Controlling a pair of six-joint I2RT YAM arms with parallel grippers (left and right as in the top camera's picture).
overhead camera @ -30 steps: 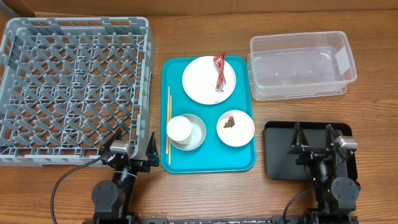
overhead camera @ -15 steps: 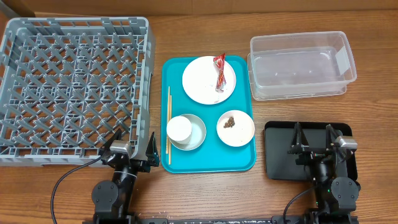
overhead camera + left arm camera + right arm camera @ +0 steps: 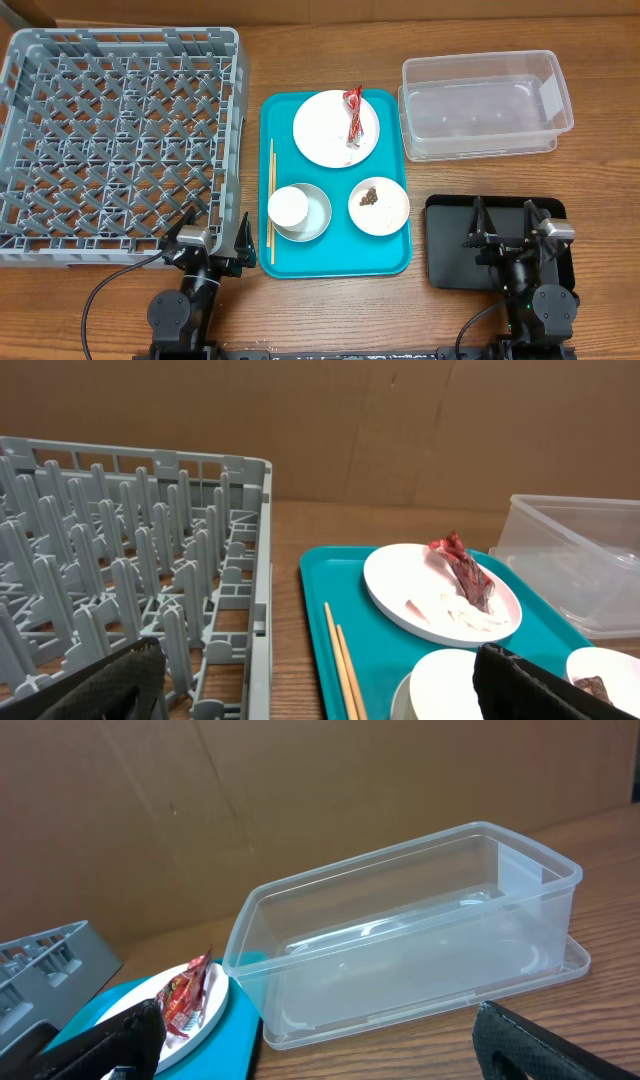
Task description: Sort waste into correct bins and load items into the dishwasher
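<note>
At the far left of the wooden counter (image 3: 300, 300), grey dish rack (image 3: 120, 140) with its open lattice floor. Just right of it, teal serving tray (image 3: 335, 262), carrying all the tableware. At the tray's far end, large white plate (image 3: 325, 130), with crinkled red wrapper (image 3: 353, 115) lying across its right side. Along the tray's left edge, two wooden chopsticks (image 3: 271, 205), side by side, pointing away from the arms. Beside them, white cup (image 3: 288, 207) seated in a pale bowl (image 3: 318, 215). Right of that, small white bowl (image 3: 378, 206) with dark brown scraps (image 3: 370, 196) at its centre. At the far right, clear plastic tub (image 3: 480, 58), upright, touching the teal serving tray. At the near right, black tray (image 3: 450, 250), on the near side of the tub. Low at the near edge, left gripper (image 3: 213, 232), between the rack's near-right corner and the teal tray's near-left corner, jaws spread wide, nothing between them. Over the black tray, right gripper (image 3: 504, 225), jaws likewise wide apart, gripping nothing. In the left wrist view, rack posts at left, plate and wrapper ahead. In the right wrist view, tub ahead, wrapper at lower left.
</note>
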